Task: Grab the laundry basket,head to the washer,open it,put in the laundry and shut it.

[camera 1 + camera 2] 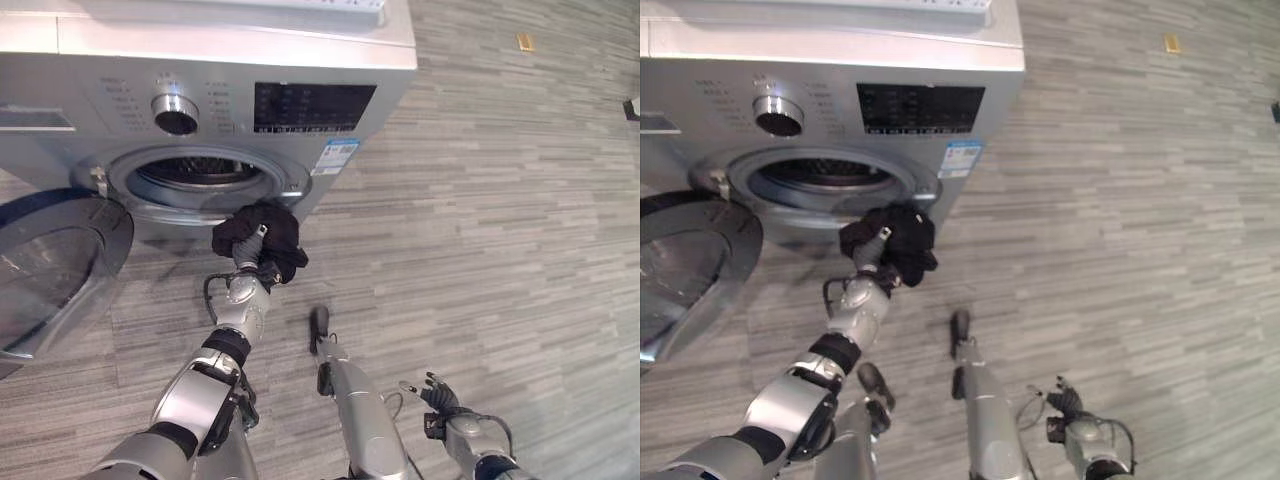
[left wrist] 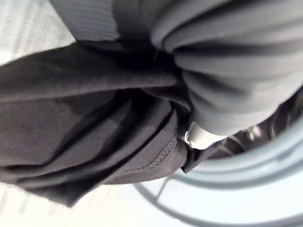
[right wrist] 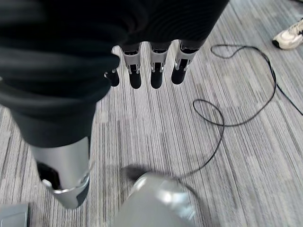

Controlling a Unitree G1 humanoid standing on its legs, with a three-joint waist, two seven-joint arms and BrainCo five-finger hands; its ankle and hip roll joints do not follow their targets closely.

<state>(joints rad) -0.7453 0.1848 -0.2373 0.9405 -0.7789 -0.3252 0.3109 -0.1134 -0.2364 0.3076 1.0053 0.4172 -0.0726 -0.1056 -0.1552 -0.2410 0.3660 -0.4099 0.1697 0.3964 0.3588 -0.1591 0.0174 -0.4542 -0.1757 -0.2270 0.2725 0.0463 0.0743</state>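
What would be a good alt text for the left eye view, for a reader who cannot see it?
The robot's left hand, shut on a bunched black garment, holds it just in front of the open drum of a silver front-loading washer. The washer door hangs open to the left, and the right hand hangs open over grey striped flooring.

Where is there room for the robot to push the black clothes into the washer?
The round drum opening is free, bordered by its grey rim. The open door crowds the left side. The left hand, bunching the black cloth, hangs just below the rim.

Bunched black garment (image 1: 262, 238) hangs just before the silver washer (image 1: 210, 100), whose round door (image 1: 55, 265) stands open
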